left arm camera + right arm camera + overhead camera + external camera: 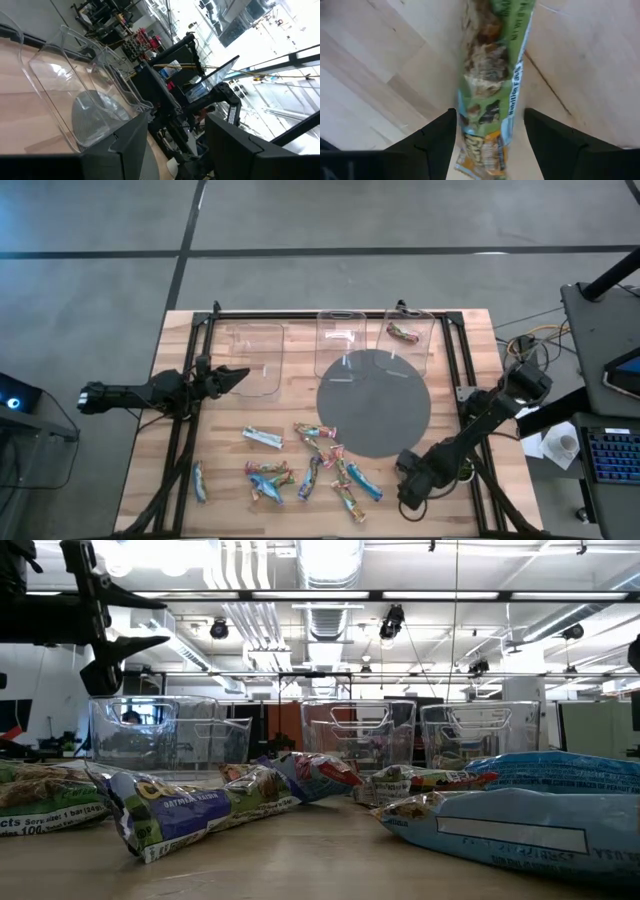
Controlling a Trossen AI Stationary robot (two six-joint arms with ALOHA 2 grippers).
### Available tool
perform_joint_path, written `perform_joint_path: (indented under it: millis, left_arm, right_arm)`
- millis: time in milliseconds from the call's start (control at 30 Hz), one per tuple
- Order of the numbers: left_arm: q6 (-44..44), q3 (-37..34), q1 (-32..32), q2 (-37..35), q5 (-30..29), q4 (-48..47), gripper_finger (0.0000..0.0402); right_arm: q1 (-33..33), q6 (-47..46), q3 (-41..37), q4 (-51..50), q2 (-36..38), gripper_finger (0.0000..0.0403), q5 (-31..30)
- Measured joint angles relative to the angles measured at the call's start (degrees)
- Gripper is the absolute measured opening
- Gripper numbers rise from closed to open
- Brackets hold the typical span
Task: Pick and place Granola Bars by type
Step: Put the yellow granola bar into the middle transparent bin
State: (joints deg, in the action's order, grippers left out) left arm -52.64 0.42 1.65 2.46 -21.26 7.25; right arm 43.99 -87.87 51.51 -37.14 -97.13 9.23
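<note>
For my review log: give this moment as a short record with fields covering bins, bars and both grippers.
bins: three clear bins along the table's far edge
sorted: one bar in the right bin
loose bars: a cluster on the near half of the table
left gripper: open, empty, by the left bin
right gripper: open, straddling a green bar, not closed on it

Even, bright overhead light from ceiling lamps (325, 555) fills the room; shadows on the table (230, 480) are faint. Windows (280, 30) blow out white in the left wrist view. The nearest bar (492, 85) looks soft and blurred
</note>
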Motion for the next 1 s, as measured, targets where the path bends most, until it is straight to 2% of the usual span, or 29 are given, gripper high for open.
perform_joint_path:
  millis: [200, 400, 533, 633, 767, 900, 1000]
  left_arm:
    - [0.0, 0.0, 0.0, 0.0, -0.1, -0.1, 0.0181]
    - [-0.1, 0.0, 0.0, 0.0, -0.8, -0.1, 0.0181]
    - [-0.6, 0.0, 0.0, 0.0, -0.9, -0.1, 0.0181]
    - [-0.6, 0.0, 0.0, 0.0, -0.9, 0.0, 0.0181]
    - [-1.5, 0.0, 0.0, 0.0, -0.9, 0.0, 0.0181]
    - [-1.5, 0.0, 0.0, 0.0, -0.9, 0.0, 0.0181]
    - [-1.6, 0.0, 0.0, 0.0, -0.9, 0.0, 0.0181]
  right_arm:
    - [-0.1, -0.1, 0.0, 0.0, -0.6, 0.021, 0.0]
    - [-0.1, 1.1, -0.4, -0.8, 0.4, 0.012, -0.6]
    - [-0.1, 1.1, -0.4, 1.3, 2.4, 0.0063, -4.1]
    - [-1.1, -0.5, -0.4, 0.5, 5.7, 0.0044, -8.6]
    - [-4.8, -1.8, -0.4, -1.3, 11.4, 0.0046, -17.5]
    - [-12.1, 2.1, -0.4, -2.5, 17.9, 0.0056, -27.0]
    - [-20.8, 9.4, -0.4, -0.9, 22.8, 0.0056, -31.7]
